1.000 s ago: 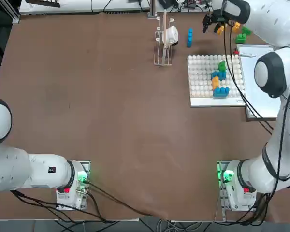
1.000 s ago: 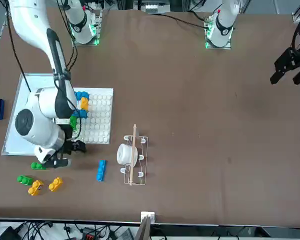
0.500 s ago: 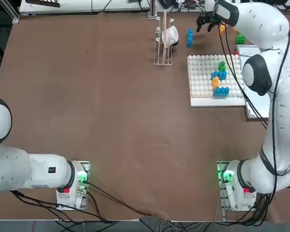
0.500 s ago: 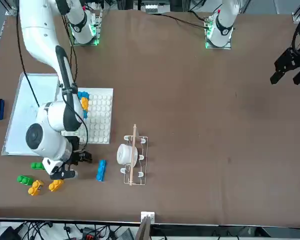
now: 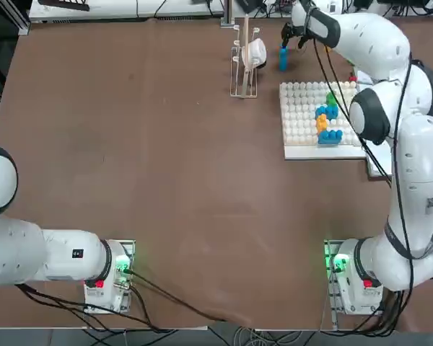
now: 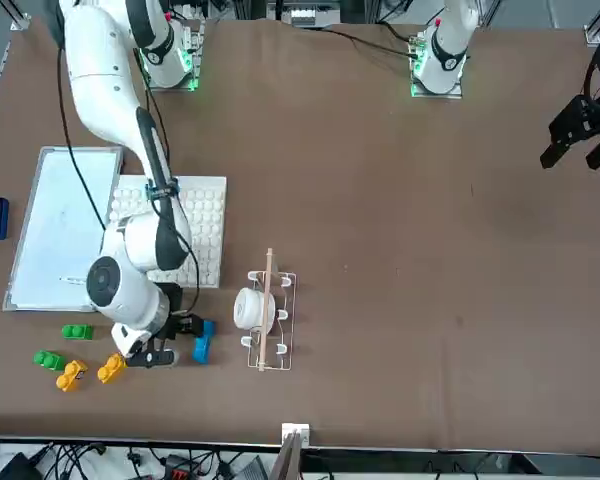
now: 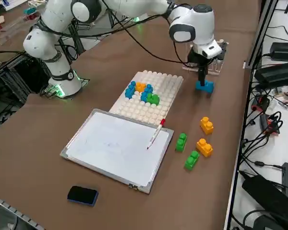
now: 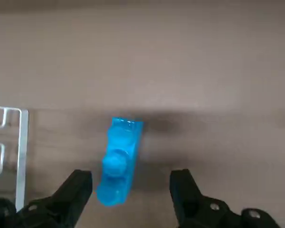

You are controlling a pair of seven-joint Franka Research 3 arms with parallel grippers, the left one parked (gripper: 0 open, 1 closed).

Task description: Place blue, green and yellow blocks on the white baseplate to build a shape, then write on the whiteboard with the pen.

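Top view, left to right: wire rack [image 5: 244, 61] with a white cup-like item on it stands mid-table at the far edge; just right of it the loose blue block [image 5: 283, 57] lies flat on the brown table [image 5: 151, 158]; right gripper [image 5: 293, 35] now hangs over that block, having swept leftward from above the loose green/yellow bricks a second ago; fingers spread wide, nothing held; wrist view shows the block between the two fingertips [image 8: 80, 183] with a gap on each side, not touched.

Next right: white baseplate [image 5: 299, 137] unchanged, with a cluster of blue, green and yellow-orange bricks [image 5: 326, 119] pressed on near its right side; whiteboard [image 7: 116, 146] to the right of the plate, mostly hidden by the arm from above, plain in the side view; pen [image 7: 154, 134] lies on the whiteboard's edge by the plate, red end toward the plate, same as before.

Side view, far right: two green blocks [image 7: 186, 151] and two yellow-orange blocks [image 7: 205, 136] loose on the table beyond the board, now uncovered since the arm left them; blocks themselves not shifted; dark blue eraser [image 7: 82, 195] on the table beside the board's other end.
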